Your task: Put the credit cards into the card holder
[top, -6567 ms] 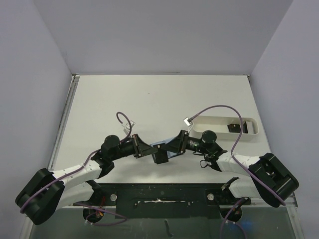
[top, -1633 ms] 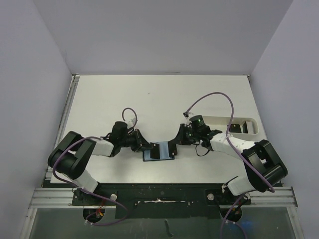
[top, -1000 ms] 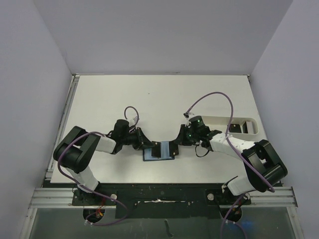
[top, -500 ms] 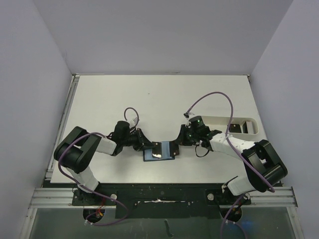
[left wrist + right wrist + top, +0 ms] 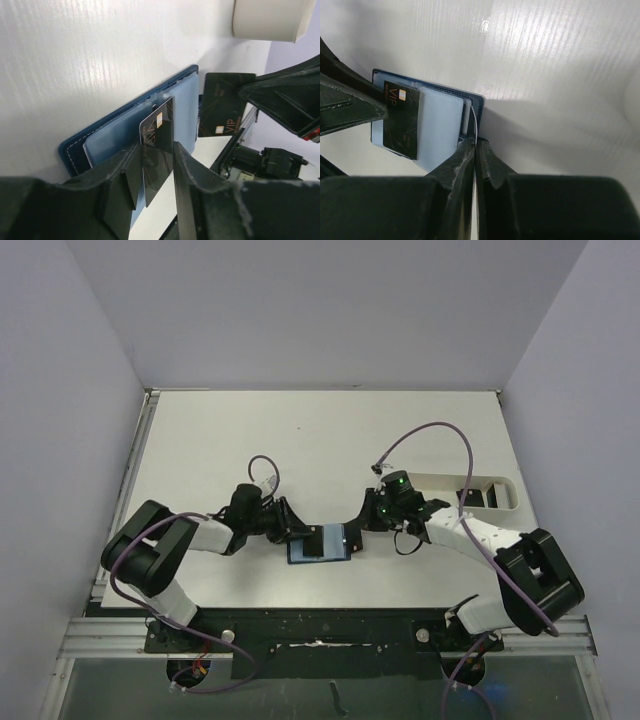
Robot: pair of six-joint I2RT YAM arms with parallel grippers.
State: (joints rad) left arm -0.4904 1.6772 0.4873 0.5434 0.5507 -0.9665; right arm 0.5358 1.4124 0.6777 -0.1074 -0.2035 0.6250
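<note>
With the right gripper (image 5: 475,143) clamped on another credit card beside the card holder (image 5: 442,125), I have the left gripper (image 5: 155,152) straddling the pocketed credit card (image 5: 158,131), jaws apart.

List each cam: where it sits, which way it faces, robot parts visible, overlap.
Top external: above and behind the arms, looking down on the table; left arm and right arm show.
Left wrist: looks along the left jaws, open around a dark card, over the card holder.
Right wrist: looks down the right jaws, shut on a card seen edge-on.
Shared: both wrist views show card and holder.
</note>
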